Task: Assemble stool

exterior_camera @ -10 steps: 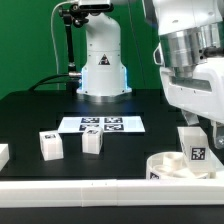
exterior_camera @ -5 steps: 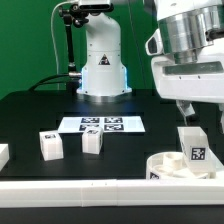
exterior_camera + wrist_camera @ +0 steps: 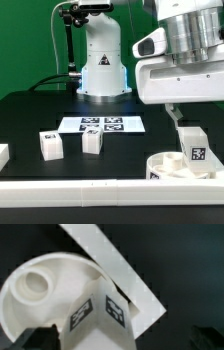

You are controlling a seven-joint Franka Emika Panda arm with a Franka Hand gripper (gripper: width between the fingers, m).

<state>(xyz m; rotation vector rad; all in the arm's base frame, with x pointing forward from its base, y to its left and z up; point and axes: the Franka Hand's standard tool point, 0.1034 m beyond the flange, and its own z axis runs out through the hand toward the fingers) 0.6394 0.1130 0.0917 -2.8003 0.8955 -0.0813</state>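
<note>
Table [image 3: 30, 115]: marker board [image 3: 100, 125], leg [image 3: 49, 146], second leg [image 3: 92, 141], seat [image 3: 160, 161].

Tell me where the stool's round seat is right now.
The seat lies at the exterior view's lower right, just behind the front rail, with one leg upright on it.

The Panda arm [image 3: 101, 58] stands on its base well behind the gripper [image 3: 122, 340], its wrist [image 3: 190, 38] directly above the hand and pointing roughly straight down, the two dark fingers [image 3: 40, 336] spread apart and clamping nothing.
</note>
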